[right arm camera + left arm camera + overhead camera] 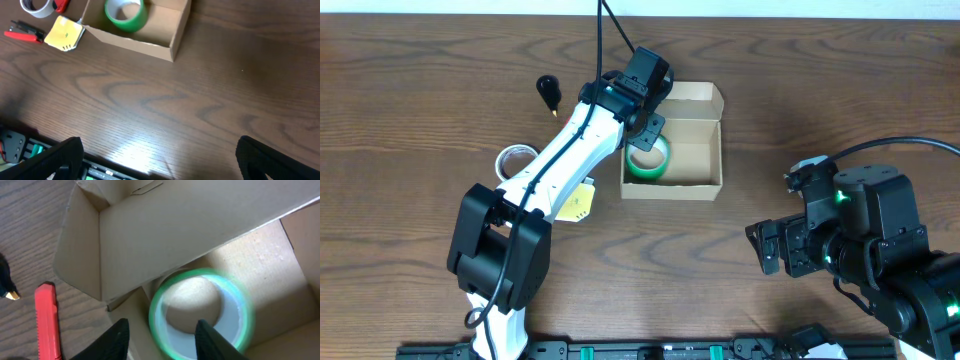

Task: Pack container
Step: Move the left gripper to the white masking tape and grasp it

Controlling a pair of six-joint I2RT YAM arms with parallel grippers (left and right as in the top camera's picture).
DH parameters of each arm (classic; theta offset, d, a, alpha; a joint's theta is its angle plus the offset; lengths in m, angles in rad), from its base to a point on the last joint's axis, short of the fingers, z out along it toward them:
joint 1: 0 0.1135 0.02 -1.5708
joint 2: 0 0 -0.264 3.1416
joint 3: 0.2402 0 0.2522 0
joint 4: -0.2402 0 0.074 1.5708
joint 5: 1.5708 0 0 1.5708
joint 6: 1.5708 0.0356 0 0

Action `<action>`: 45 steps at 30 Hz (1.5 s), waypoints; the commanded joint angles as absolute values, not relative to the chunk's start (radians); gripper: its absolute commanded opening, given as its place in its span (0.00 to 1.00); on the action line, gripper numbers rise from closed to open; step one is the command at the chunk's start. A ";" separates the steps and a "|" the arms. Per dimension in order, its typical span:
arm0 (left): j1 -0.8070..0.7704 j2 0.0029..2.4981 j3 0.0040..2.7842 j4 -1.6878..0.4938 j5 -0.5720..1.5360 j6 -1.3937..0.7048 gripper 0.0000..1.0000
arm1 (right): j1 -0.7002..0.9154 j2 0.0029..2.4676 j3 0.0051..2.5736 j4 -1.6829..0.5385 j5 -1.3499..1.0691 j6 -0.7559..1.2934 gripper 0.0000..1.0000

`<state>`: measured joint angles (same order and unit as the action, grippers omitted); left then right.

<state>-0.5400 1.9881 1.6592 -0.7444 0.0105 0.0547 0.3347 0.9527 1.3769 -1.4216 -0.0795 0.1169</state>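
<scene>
From overhead I see the container (680, 190) sitting open in the middle of the table (840, 80), its lid flap folded back on the far side. A green tape roll (647, 160) lies flat in its left end. My left gripper (162, 325) hovers just over that roll with its jaws spread. One finger is above the roll's hollow and the other is outside its rim, and as far as I can tell neither is pressing on it. The roll looks blurred in the left wrist view, so I cannot say whether it has settled. My right gripper (160, 160) is well off to the right over bare wood, jaws wide and holding nothing. I judge the box to be light, thin-walled cardboard. It should slide easily on this smooth wood and buckle if squeezed across its width. If I need to hold it, I would pinch a single side wall at its top edge near a corner, where it is stiffest. For the flap, I would push near the hinge rather than grab the free edge. A white tape roll (515, 160) and a yellow item (577, 203) wait outside, beside the left arm.
</scene>
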 commanded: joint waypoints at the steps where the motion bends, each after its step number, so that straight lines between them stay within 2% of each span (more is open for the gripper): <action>1: -0.544 1.986 1.658 -0.743 -0.002 0.056 0.44 | 0.328 0.947 1.376 -1.423 -0.086 0.107 0.99; 9: -0.551 1.851 1.677 -0.749 -0.004 0.056 0.40 | 0.328 0.947 1.376 -1.423 -0.086 0.107 0.99; 13: -0.526 1.753 1.676 -0.825 -0.067 0.056 0.38 | 0.328 0.947 1.376 -1.423 -0.086 0.107 0.99; 17: -0.428 1.697 1.673 -0.980 -0.111 0.019 0.38 | 0.328 0.947 1.376 -1.423 -0.086 0.107 0.99; 19: -0.359 1.687 1.665 -1.032 -0.082 0.004 0.34 | 0.328 0.947 1.376 -1.423 -0.086 0.107 0.99; 22: -0.262 1.676 1.643 -1.051 -0.006 0.013 0.34 | 0.328 0.947 1.376 -1.423 -0.086 0.107 0.99; 28: -0.129 1.666 1.490 -0.940 0.004 -0.014 0.37 | 0.328 0.947 1.376 -1.423 -0.086 0.107 0.99; 32: -0.078 1.667 1.336 -0.796 0.004 -0.140 0.38 | 0.328 0.947 1.376 -1.423 -0.086 0.107 0.99; 37: -0.073 1.682 1.221 -0.672 -0.014 -0.327 0.41 | 0.328 0.947 1.376 -1.423 -0.086 0.107 0.99; 45: -0.073 1.809 1.202 -0.619 -0.018 -0.589 0.45 | 0.328 0.947 1.376 -1.423 -0.086 0.107 0.99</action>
<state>-0.0746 1.7592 1.2118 -0.6239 -0.0071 -0.4358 0.3347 0.9527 1.3769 -1.4216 -0.0795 0.1173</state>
